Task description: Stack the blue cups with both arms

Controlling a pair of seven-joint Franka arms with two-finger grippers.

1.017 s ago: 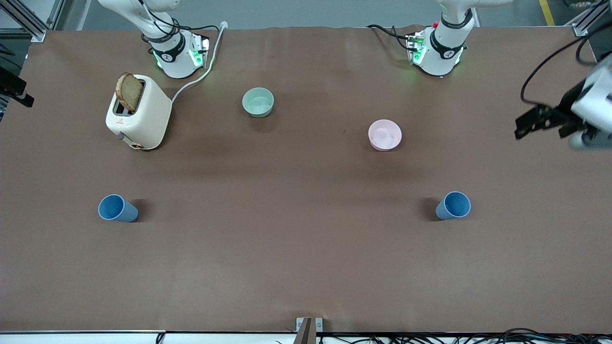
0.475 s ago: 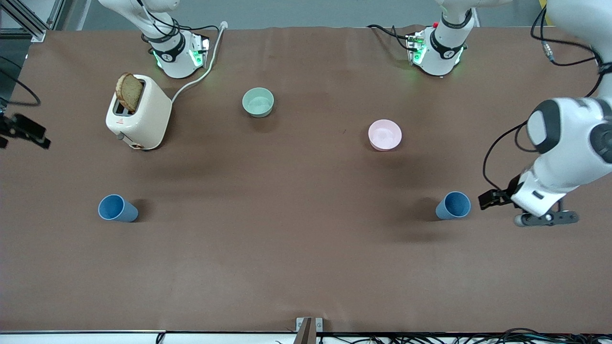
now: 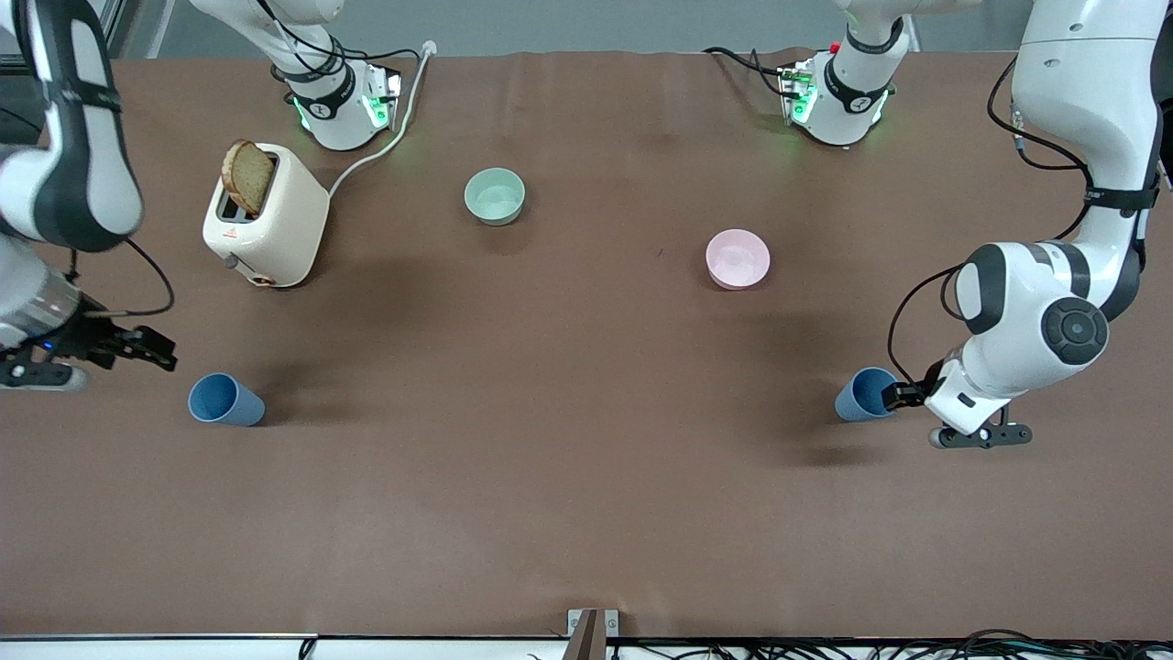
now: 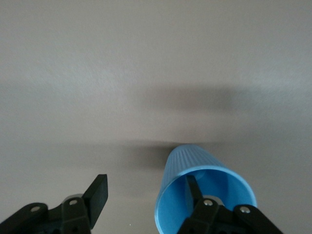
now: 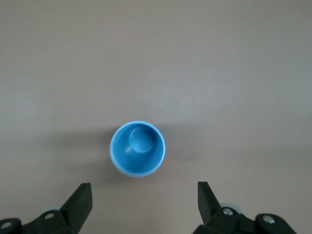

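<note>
Left wrist view: ribbed matte blue cup upright, finger inside rim.

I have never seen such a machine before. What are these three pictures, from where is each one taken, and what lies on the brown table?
These are two white robot arms at one table. The wide picture comes from a high camera facing them. The other two come from small cameras on the arms' wrists, looking down past the black fingers.

The left gripper is at one blue cup, open, with one finger inside the rim and the other outside it. It has not closed yet. The right gripper is open above the second blue cup, which stands upright toward the right arm's end of the table. Nothing is held.

Farther from the front camera are a pale green bowl, a pink bowl, and a cream toaster with a bread slice sticking up.
</note>
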